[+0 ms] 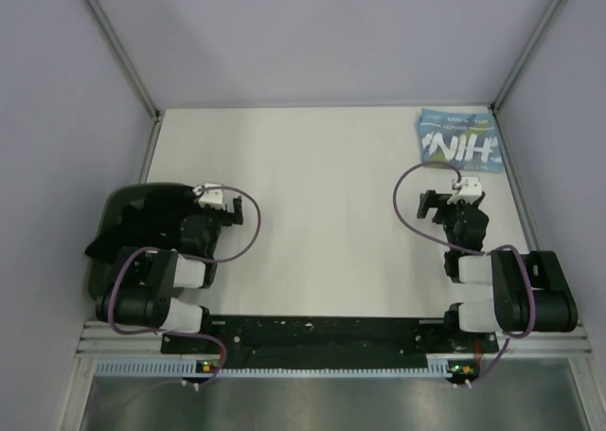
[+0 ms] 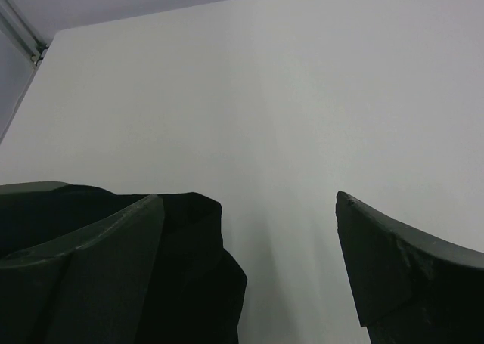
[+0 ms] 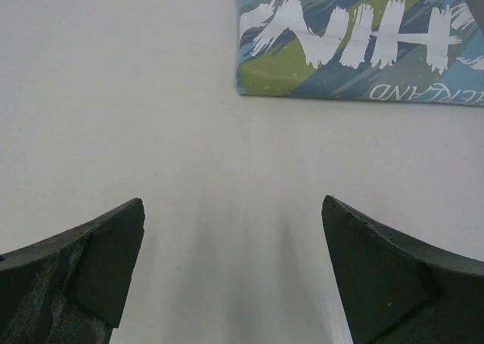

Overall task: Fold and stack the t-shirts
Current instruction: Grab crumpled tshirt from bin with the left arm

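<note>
The light blue t-shirt (image 1: 459, 139) with white block letters lies folded in the far right corner of the white table; it fills the top right of the right wrist view (image 3: 355, 41). The black t-shirt (image 1: 142, 224) lies crumpled in the dark green tray (image 1: 121, 193) at the left. My left gripper (image 1: 220, 204) hangs open at the tray's right edge, with black cloth (image 2: 193, 268) just inside its left finger (image 2: 91, 261) and no grip on it. My right gripper (image 1: 454, 202) is open over bare table (image 3: 233, 202), a little short of the blue shirt.
Metal frame posts (image 1: 118, 47) and lilac walls close in the table on three sides. A black rail (image 1: 312, 334) with both arm bases runs along the near edge. Purple cables (image 1: 412, 218) loop beside each wrist.
</note>
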You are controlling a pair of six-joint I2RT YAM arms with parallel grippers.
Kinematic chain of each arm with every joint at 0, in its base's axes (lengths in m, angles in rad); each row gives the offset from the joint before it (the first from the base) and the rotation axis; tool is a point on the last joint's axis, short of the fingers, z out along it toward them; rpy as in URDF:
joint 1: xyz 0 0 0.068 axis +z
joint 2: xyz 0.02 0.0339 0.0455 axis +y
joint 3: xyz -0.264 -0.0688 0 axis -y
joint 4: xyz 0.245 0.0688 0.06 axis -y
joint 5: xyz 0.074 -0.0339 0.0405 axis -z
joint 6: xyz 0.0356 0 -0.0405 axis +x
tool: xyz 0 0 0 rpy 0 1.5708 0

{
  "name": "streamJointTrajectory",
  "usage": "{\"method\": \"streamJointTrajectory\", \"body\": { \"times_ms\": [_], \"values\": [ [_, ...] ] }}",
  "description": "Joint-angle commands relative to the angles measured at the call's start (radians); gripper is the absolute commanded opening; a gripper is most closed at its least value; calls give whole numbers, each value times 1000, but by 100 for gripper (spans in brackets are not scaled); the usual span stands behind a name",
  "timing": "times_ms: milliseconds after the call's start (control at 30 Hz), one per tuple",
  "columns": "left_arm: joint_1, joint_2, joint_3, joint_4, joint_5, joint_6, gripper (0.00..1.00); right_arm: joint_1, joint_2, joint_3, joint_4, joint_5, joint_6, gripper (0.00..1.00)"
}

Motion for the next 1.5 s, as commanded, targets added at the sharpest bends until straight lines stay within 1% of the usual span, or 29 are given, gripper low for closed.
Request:
{"method": "streamJointTrajectory", "body": {
  "times_ms": [0, 67, 100, 167, 233, 300, 367, 433, 467, 500, 533, 567, 600, 633, 667, 700, 767, 833, 933, 1033, 1133, 1200, 1267, 1333, 1367, 1433, 1467],
  "values": [
    [4, -4, 34, 24, 1, -10, 99, -5, 1, 33, 22, 4, 3, 99],
    [7, -4, 57, -17, 34, -1, 99, -5, 2, 33, 23, 0, 1, 99],
    [24, -5, 66, -37, 72, -7, 99, -5, 2, 33, 23, -2, 0, 99],
    [43, -40, 109, -136, 149, -3, 99, -5, 1, 32, 25, -2, 1, 99],
    [43, -112, 202, -359, 212, 16, 99, -5, 0, 32, 25, -2, 0, 99],
    [43, -192, 340, -663, 333, 77, 98, -3, 1, 32, 25, -2, 1, 99],
    [43, -232, 464, -880, 453, 109, 92, -5, -1, 32, 26, -2, 0, 99],
    [43, -242, 655, -1200, 502, 161, 90, -5, -1, 27, 29, -2, 1, 99],
    [43, -231, 748, -1394, 492, 202, 88, -3, -6, 24, 38, 0, 0, 99],
    [43, -217, 853, -1543, 440, 220, 88, -3, -25, 18, 34, 6, 4, 99],
    [46, -199, 933, -1697, 344, 246, 88, 0, -73, 21, -16, 7, -3, 99],
    [53, -185, 999, -1797, 258, 272, 89, 2, -135, 36, -96, 13, -5, 99],
    [66, -171, 1047, -1888, 187, 296, 99, 5, -185, 73, -211, 18, -5, 99],
    [84, -163, 1063, -1939, 110, 328, 99, 3, -229, 114, -304, 48, 12, 99],
    [93, -160, 1061, -1957, 59, 357, 99, 3, -269, 153, -363, 56, 57, 99],
    [160, -159, 1057, -1968, 35, 384, 99, 3, -297, 186, -409, 26, 70, 99],
    [254, -147, 1052, -1997, 47, 419, 99, 6, -349, 254, -469, -110, 101, 99],
    [331, -127, 1043, -2046, 71, 468, 99, 18, -398, 337, -572, -210, 128, 99],
    [380, -113, 990, -2050, 77, 526, 99, 84, -447, 415, -672, -296, 135, 99],
    [424, -65, 928, -1981, 50, 569, 99, 146, -490, 431, -699, -364, 132, 99],
    [463, 24, 928, -1929, 28, 579, 99, 189, -522, 437, -721, -425, 138, 99],
    [478, 83, 942, -1902, 33, 576, 99, 213, -538, 446, -756, -437, 132, 99],
    [478, 142, 957, -1901, 56, 568, 98, 233, -549, 448, -781, -439, 122, 99],
    [478, 186, 963, -1893, 108, 547, 96, 252, -556, 444, -795, -441, 113, 99],
    [478, 200, 965, -1886, 125, 530, 95, 259, -561, 443, -801, -441, 106, 99],
    [480, 229, 985, -1913, 171, 504, 83, 272, -569, 444, -813, -436, 93, 99],
    [481, 237, 991, -1940, 206, 503, 69, 278, -572, 448, -819, -434, 92, 99]
  ]
}}
